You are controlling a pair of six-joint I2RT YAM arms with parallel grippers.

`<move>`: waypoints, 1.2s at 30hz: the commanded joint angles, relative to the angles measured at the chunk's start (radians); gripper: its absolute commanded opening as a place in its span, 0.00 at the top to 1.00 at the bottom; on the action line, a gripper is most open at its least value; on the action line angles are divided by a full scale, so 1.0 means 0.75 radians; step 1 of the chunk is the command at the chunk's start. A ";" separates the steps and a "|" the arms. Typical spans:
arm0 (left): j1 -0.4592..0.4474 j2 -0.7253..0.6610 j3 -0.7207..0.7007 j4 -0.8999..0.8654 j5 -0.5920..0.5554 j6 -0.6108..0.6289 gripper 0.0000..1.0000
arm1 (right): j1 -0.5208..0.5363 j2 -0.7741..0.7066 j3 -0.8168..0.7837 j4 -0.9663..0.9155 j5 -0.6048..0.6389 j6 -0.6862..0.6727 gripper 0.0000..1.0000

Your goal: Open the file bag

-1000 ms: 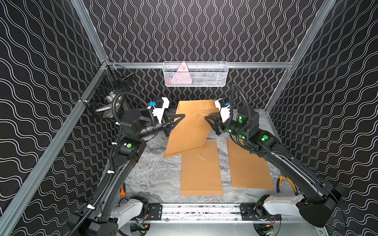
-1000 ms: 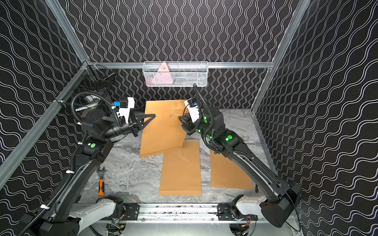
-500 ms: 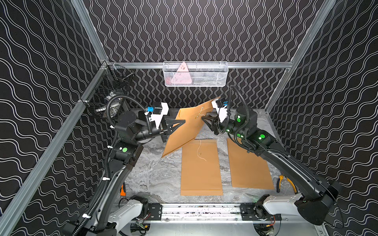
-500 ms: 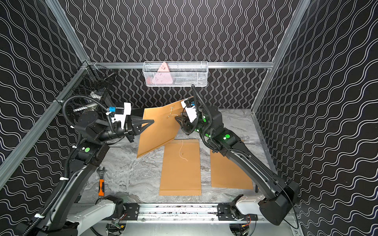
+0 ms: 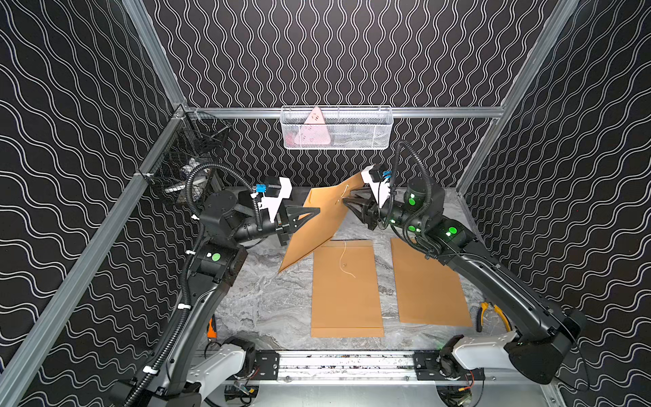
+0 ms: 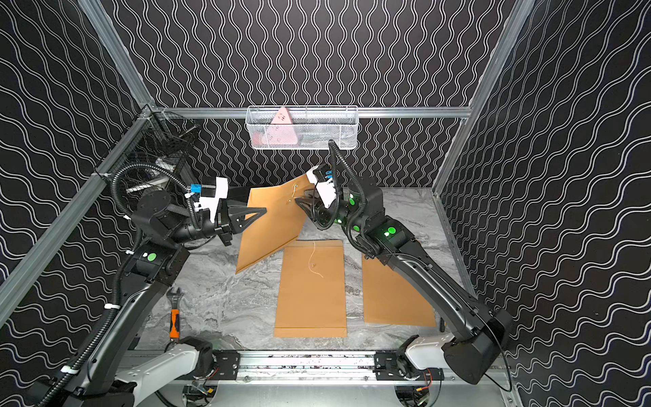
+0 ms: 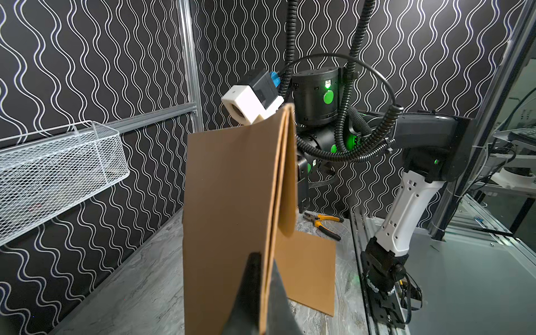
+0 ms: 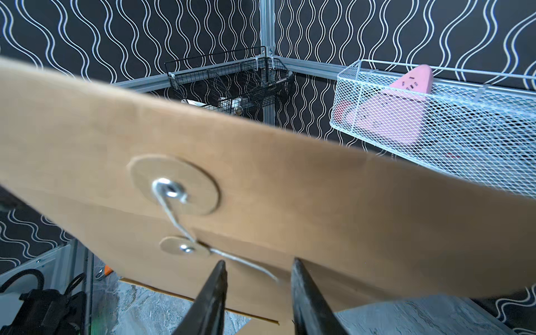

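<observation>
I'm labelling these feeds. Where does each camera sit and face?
Top views: high above the front rail, looking down toward the back wall; both arms show.
Left wrist: on the left arm, facing the right arm; left tool clamps the file bag.
Right wrist: on the right arm, facing the bag's string clasp; right tool open.
Shared: both wrist views show the white basket.
</observation>
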 commanded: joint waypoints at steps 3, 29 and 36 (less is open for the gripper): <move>0.002 -0.001 0.007 0.053 0.020 -0.010 1.00 | 0.000 0.019 0.023 -0.014 -0.046 -0.031 0.63; 0.001 -0.007 -0.003 0.090 0.030 -0.054 1.00 | 0.000 0.043 0.051 -0.013 -0.044 -0.062 0.74; 0.002 -0.009 -0.014 0.105 0.028 -0.063 1.00 | 0.001 0.039 0.048 -0.003 -0.018 -0.055 0.86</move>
